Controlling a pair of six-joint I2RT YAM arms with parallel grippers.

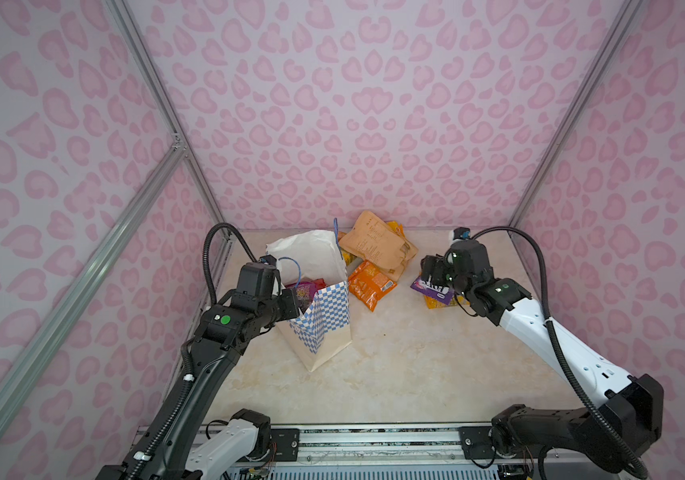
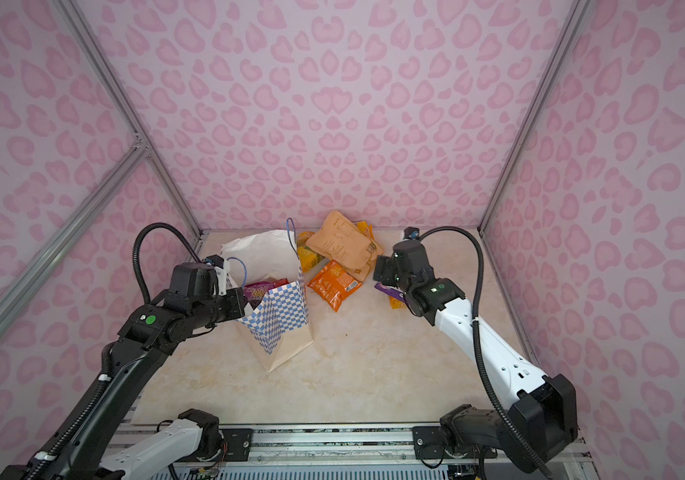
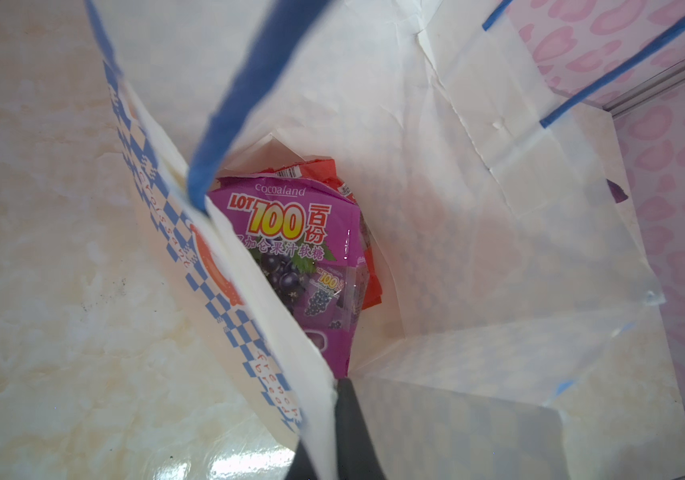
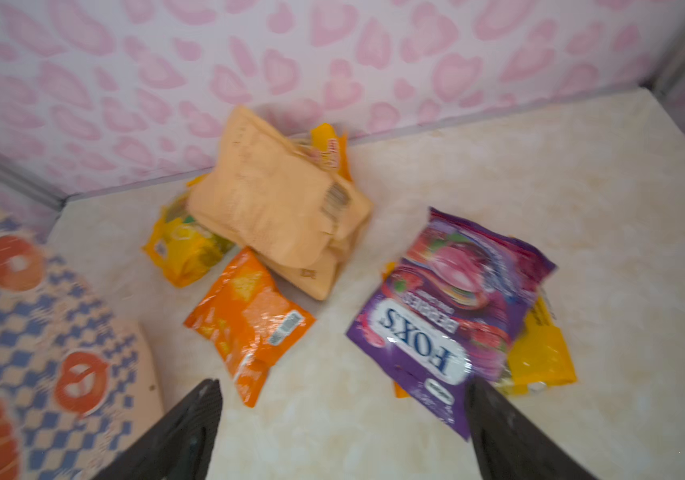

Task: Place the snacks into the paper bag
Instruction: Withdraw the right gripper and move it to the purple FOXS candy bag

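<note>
The cream marbled table point(image 1: 395, 357) carries the upright paper bag point(image 1: 326, 328) on its left side, an orange packet point(image 1: 370, 290) beside it, a tan pouch point(image 1: 378, 245) heaped over a yellow packet point(image 4: 183, 249) by the back wall, and a purple FOX'S packet point(image 4: 449, 328) overlapping a second yellow packet point(image 4: 540, 357).

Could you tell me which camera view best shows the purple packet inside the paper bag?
The left wrist view: it looks into the paper bag, so the purple packet shows label and all. Both top views catch only its top over the rim; the right wrist view misses it.
</note>
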